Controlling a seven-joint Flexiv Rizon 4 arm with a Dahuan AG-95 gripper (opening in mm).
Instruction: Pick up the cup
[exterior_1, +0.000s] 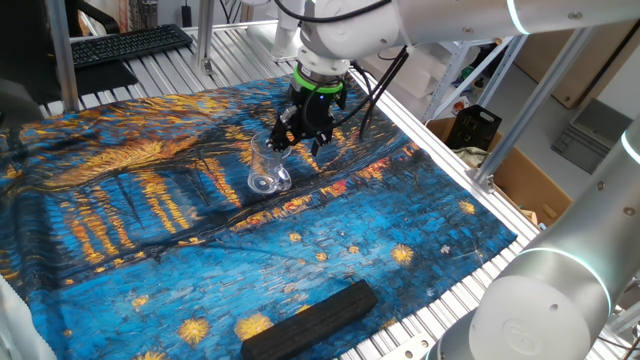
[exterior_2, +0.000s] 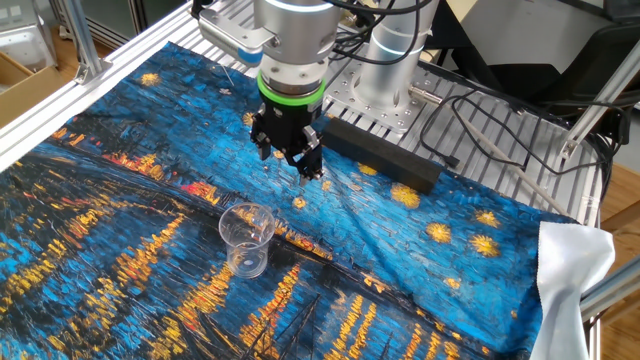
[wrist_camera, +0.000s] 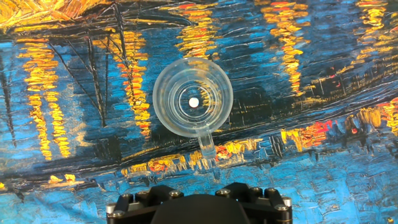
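Closest to the hand camera sits the black gripper (wrist_camera: 199, 202) housing, and just beyond it the cup (wrist_camera: 193, 98) stands upright on the painted cloth (wrist_camera: 323, 74), seen straight down its mouth. You can tell from these views that the jaws are wide open, and the gripper (exterior_2: 288, 160) hangs above the cloth, near the cup but to one side, holding nothing. Centre over the cup's rim before you descend, open wider than it, keep away from the black block (exterior_1: 310, 318), and close gently because clear glass slips.
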